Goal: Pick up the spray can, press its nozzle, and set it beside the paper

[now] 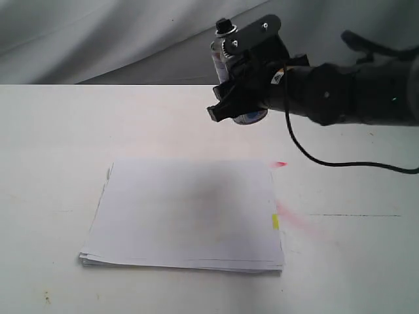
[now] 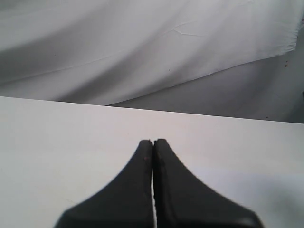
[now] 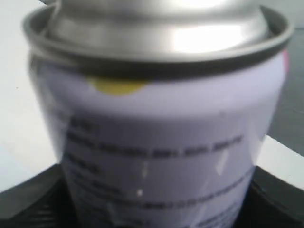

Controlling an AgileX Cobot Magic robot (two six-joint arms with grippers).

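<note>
One spray can (image 3: 156,137) | silver-grey, txt label | R fingers (image 3: 28,202) grip it | L fingers (image 2: 126,190) closed

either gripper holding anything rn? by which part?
The right gripper holds the spray can by its labelled body, below the shoulder; the nozzle is clear. The left gripper is shut, holding nothing.

I hold the silver spray can (image 1: 218,60) aloft, slightly tilted, black nozzle (image 1: 224,26) uppermost. The white paper stack (image 1: 186,212) lies flat on the bench (image 1: 52,131), apart from it.
</note>
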